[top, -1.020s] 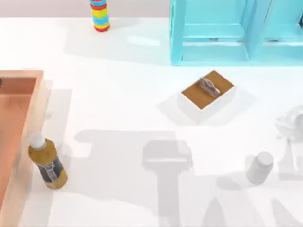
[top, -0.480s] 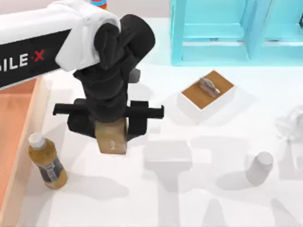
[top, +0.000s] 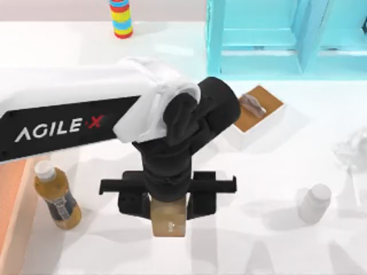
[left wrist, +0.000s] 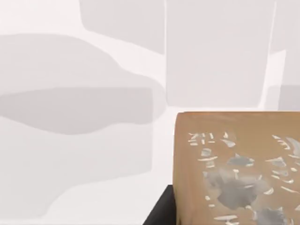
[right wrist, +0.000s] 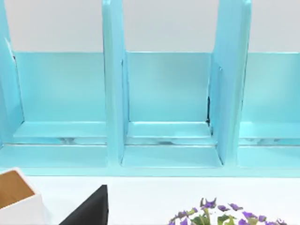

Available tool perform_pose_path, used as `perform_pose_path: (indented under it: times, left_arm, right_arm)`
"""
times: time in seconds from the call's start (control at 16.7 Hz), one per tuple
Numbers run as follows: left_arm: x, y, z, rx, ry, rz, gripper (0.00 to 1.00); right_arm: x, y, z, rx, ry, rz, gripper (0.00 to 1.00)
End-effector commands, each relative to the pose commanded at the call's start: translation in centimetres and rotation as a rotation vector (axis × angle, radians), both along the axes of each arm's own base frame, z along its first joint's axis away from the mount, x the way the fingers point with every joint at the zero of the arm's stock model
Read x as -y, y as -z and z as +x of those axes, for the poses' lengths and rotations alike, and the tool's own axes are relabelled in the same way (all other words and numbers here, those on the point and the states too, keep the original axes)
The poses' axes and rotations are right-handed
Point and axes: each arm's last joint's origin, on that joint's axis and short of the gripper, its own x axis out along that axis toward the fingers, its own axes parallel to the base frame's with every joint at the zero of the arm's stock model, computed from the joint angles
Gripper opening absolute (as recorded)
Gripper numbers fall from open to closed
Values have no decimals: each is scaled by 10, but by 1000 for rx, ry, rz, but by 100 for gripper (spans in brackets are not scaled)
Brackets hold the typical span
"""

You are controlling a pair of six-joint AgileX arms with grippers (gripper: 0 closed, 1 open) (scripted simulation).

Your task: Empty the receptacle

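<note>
I have the left arm reaching in from the top view's left, white shell with black wrist, across the middle of the white bench (top: pixel 287 240). The left gripper (top: pixel 169 220) sits low at the centre of the bench, its black crossbar spread wide either side. Between the fingers is a tan block (top: pixel 170 219), box-shaped with flat matte faces; the left wrist view shows its face (left wrist: pixel 236 168) bearing a worn grey and white print. The fingers are clamped on the block's sides (one black finger edge shows beside it in the wrist view).

The receptacle (top: pixel 12 200) lies at the far left edge of the bench, a strip of terracotta floor and a light wooden wall visible under the arm. Just beside its wall, outside it, a bottle (top: pixel 55 195) stands upright: amber body, dark label, white cap.

Behind the arm's wrist is a small white box (top: pixel 261 117) with a brown top and grey handle. A turquoise shelf unit (top: pixel 275 40) with smooth upright dividers stands at the back right. A white jar (top: pixel 314 203) rests at front right, a crumpled white item (top: pixel 352 149) at the right edge, a striped cylinder (top: pixel 121 17) at the back.

I cannot tell how the right gripper's fingers stand; its wrist view faces the shelf, with purple flowers (right wrist: pixel 220 216) near.
</note>
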Motion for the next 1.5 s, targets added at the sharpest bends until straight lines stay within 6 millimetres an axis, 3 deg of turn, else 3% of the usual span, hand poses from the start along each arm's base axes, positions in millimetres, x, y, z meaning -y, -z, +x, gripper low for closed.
perform_pose_path:
  times: [0.24,0.66,0.9,1.5]
  left_arm:
    - [-1,1,1,-1,-3,3,0]
    - [-1,44,0,0,0,1,0]
    - [0,45,0,0,0,0,0]
    - [0,45,0,0,0,0,75]
  right_arm:
    - [0,0,0,0,0,0,100]
    - [0,0,0,0,0,0,100]
    - [0,0,0,0,0,0,100]
    - [0,0,0,0,0,0,100]
